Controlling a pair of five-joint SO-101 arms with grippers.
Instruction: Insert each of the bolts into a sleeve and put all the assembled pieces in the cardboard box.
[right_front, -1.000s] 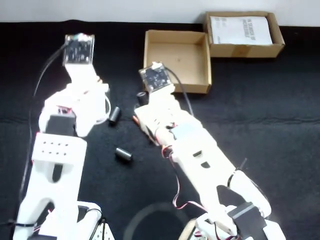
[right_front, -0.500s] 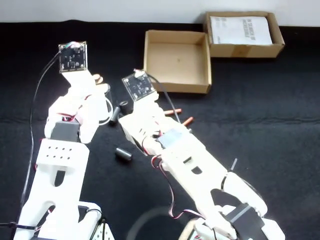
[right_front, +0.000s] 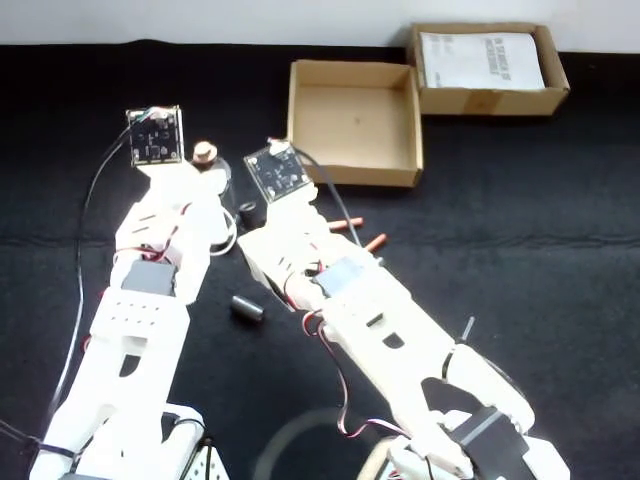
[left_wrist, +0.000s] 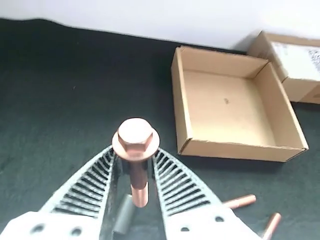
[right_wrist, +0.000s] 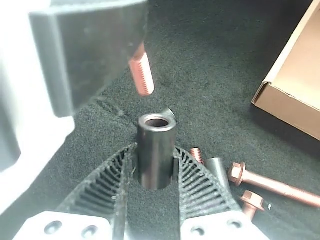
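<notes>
My left gripper (left_wrist: 135, 152) is shut on a copper bolt (left_wrist: 135, 136), held upright with its hex head up. My right gripper (right_wrist: 156, 152) is shut on a dark sleeve (right_wrist: 157, 142), which stands upright with its bore open upward. The bolt's threaded tip (right_wrist: 141, 76) hangs just above that bore, slightly to one side and apart from it. In the high view the bolt head (right_front: 205, 152) sits close beside the held sleeve (right_front: 247, 212), left of the open cardboard box (right_front: 355, 160). Two loose bolts (right_front: 346, 224) (right_front: 375, 241) lie right of the right arm. A loose sleeve (right_front: 246, 308) lies between the arms.
A second cardboard box (right_front: 487, 98) with a white sheet on it stands at the back right. Another sleeve (right_wrist: 216, 167) lies next to the two loose bolts (right_wrist: 272, 186). The cloth farther right, beyond the two loose bolts, is bare black.
The right arm carried its sleeve left, uncovering the two loose bolts, then held still. The left arm swung right, bringing its bolt over the sleeve.
</notes>
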